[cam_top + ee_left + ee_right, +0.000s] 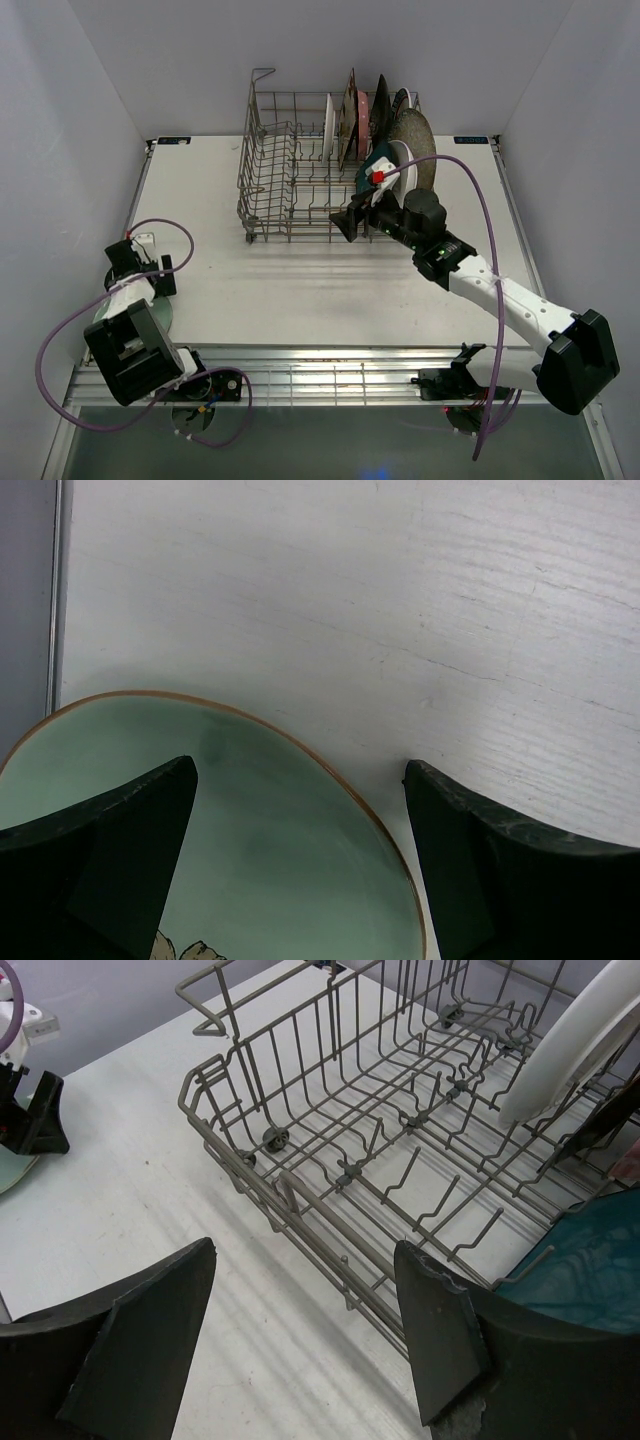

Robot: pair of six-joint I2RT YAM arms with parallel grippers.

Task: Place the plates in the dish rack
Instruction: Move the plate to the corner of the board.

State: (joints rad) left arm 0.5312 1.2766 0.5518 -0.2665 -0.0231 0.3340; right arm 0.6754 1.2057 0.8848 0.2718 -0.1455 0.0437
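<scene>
Lab test booth: plain white walls (70, 110), white table (300, 290), metal mounting rail (330, 372).

We read no text, brand or number; two small dark tags (172, 140) at the worktop's (300, 290) far edge are illegible.

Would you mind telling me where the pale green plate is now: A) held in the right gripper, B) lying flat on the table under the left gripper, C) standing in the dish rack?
B: the left wrist view shows the pale green plate flat on the table, beneath the open left gripper.
</scene>
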